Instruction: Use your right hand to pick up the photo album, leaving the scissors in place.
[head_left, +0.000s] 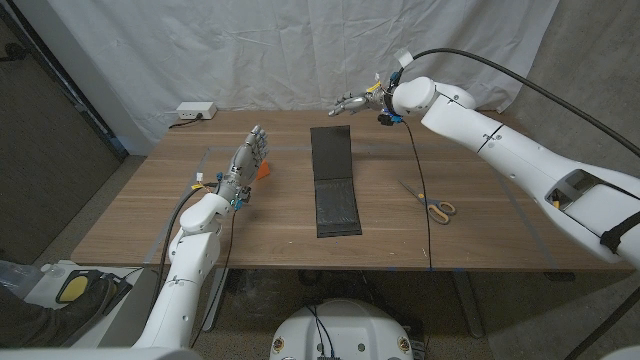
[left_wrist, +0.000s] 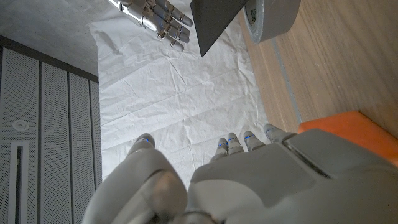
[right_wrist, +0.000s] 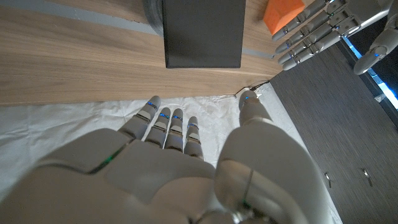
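The photo album (head_left: 335, 180) is a long black book lying open in the middle of the table, also seen as the dark album (right_wrist: 202, 31) and the album (left_wrist: 217, 18). My right hand (head_left: 355, 101) hovers beyond the album's far end with its fingers stretched out and apart, holding nothing; the right hand (right_wrist: 168, 168) points toward the album's short edge. Yellow-handled scissors (head_left: 432, 203) lie on the wood to the album's right. My left hand (head_left: 248, 160) stands upright left of the album, fingers straight and empty.
An orange block (head_left: 263, 170) sits just behind my left hand, seen too as the orange block (right_wrist: 283, 12). A white power strip (head_left: 195, 111) lies at the table's far left corner. A white cloth hangs behind the table.
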